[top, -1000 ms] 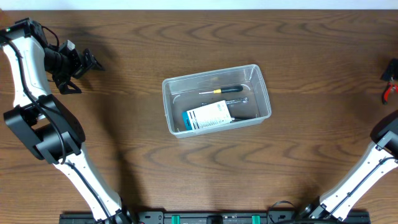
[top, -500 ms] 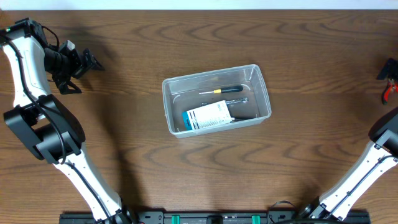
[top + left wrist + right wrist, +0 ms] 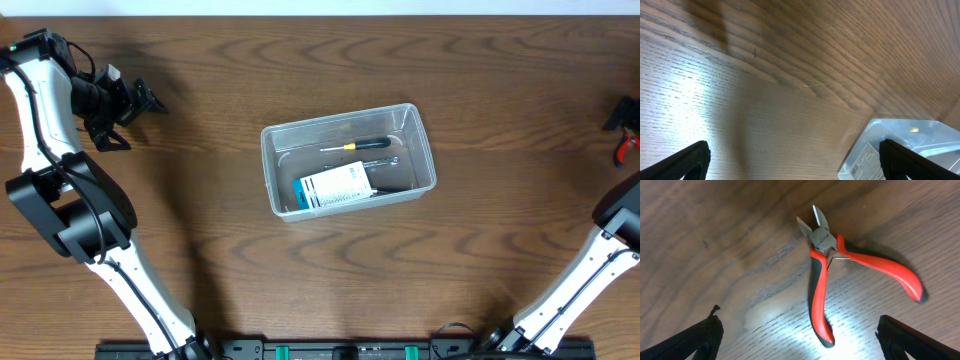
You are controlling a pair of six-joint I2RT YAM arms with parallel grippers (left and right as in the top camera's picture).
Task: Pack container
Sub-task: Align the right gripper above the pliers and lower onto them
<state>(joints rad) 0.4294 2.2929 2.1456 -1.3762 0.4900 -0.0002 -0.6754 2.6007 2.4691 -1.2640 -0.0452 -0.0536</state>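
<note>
The clear plastic container [image 3: 348, 160] sits at the table's middle. Inside lie a blue-and-white box [image 3: 335, 187], a screwdriver with a yellow and black handle [image 3: 362, 144] and a metal tool. The container's corner shows in the left wrist view [image 3: 875, 132]. My left gripper [image 3: 130, 112] is open and empty at the far left, well away from the container. Red-handled cutting pliers [image 3: 840, 265] lie on the wood at the far right edge [image 3: 628, 146]. My right gripper [image 3: 802, 342] is open, its fingers wide apart just above the pliers' handles, not touching them.
The wooden table's back edge [image 3: 320, 14] runs along the top of the overhead view. Both arm bases stand at the front edge. The right arm is mostly outside the overhead view.
The right gripper has shifted slightly left at the frame edge over the pliers. The left arm and the container have not moved.
</note>
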